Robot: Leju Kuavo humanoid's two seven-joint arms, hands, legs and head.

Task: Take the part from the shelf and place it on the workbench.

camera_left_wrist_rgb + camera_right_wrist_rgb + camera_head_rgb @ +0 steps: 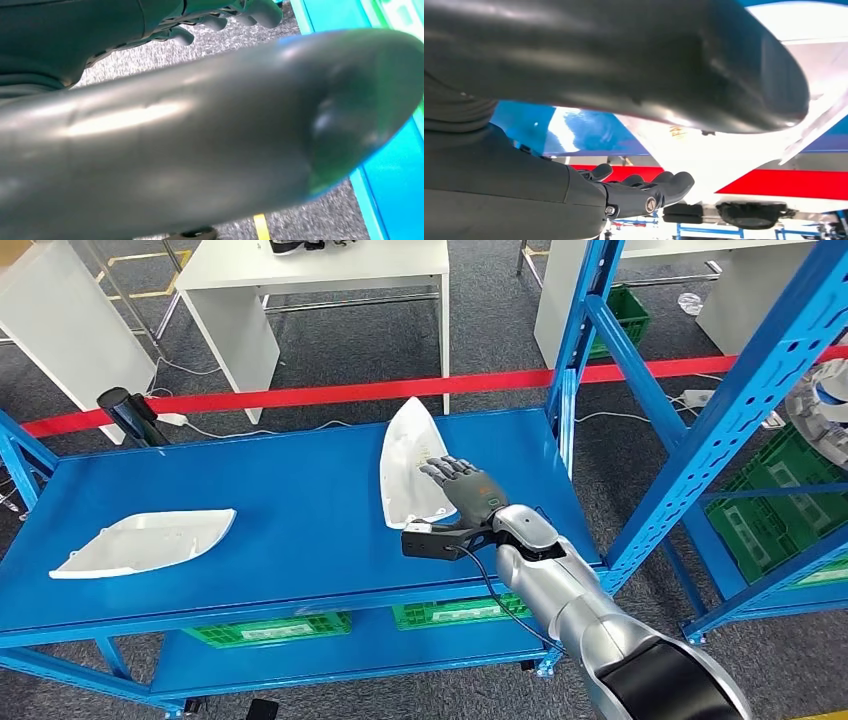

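Observation:
Two white moulded parts lie on the blue shelf (290, 500). One part (140, 540) is flat at the left. The other part (408, 455) stands tilted near the shelf's right end. My right hand (462, 488) reaches over this part's lower right edge, with its fingers (445, 470) close together above the white surface. In the right wrist view the part (724, 150) sits between the thick thumb (624, 60) and the dark fingers (649, 192), with a gap on both sides. My left hand (200, 125) hangs beside the shelf over the grey floor and holds nothing.
A blue upright post (575, 360) stands just right of the tilted part. Green crates (270, 628) sit on the lower shelf. A red barrier tape (350, 392) runs behind, with white tables (320, 270) beyond. Another blue rack with a green crate (780, 510) stands at the right.

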